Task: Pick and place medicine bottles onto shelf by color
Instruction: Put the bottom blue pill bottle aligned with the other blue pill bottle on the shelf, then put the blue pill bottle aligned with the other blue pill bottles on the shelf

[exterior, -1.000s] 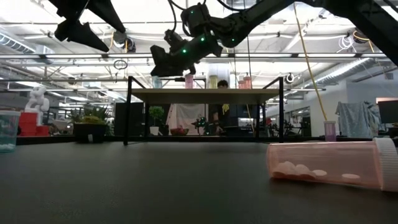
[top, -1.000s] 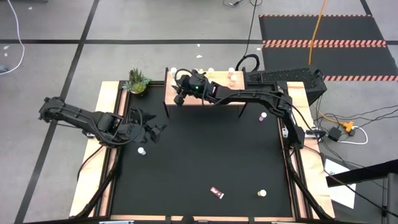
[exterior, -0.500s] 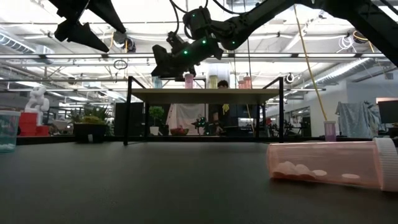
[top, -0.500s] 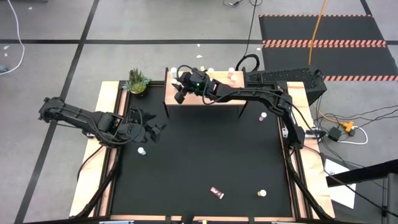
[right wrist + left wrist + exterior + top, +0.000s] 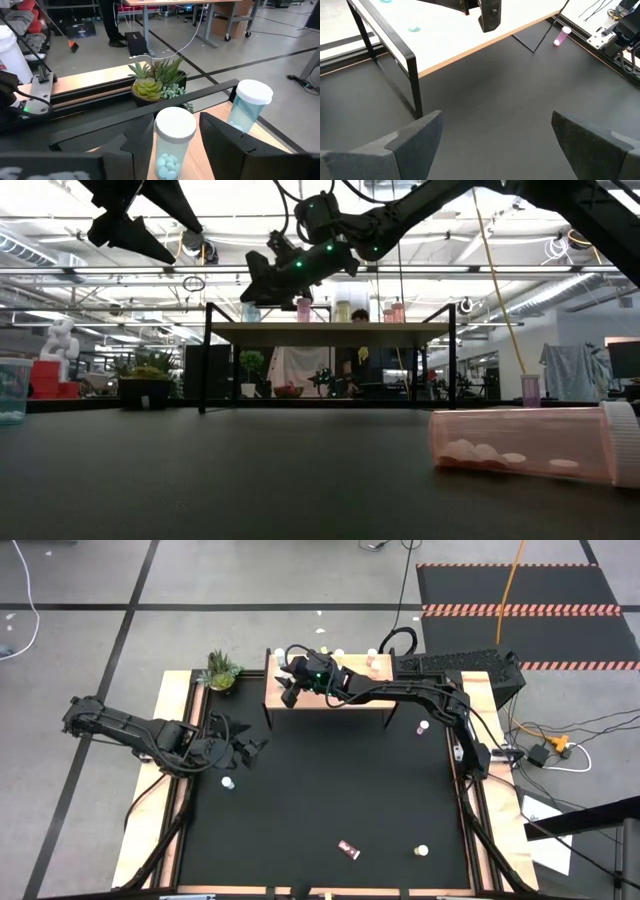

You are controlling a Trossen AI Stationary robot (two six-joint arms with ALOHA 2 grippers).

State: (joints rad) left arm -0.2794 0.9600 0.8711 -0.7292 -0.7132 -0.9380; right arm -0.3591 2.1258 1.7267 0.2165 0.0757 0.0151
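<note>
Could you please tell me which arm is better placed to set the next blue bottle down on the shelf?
The right. Its gripper is over the shelf, fingers either side of a blue bottle beside another. The left gripper hangs open, empty, off the shelf.

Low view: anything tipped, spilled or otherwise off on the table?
Yes, one pink bottle lies on its side on the black mat, cap still on, pills settled along its lower wall, nothing spilled. The other bottles seen here stand upright: the blue one at the left edge and those on the shelf.
</note>
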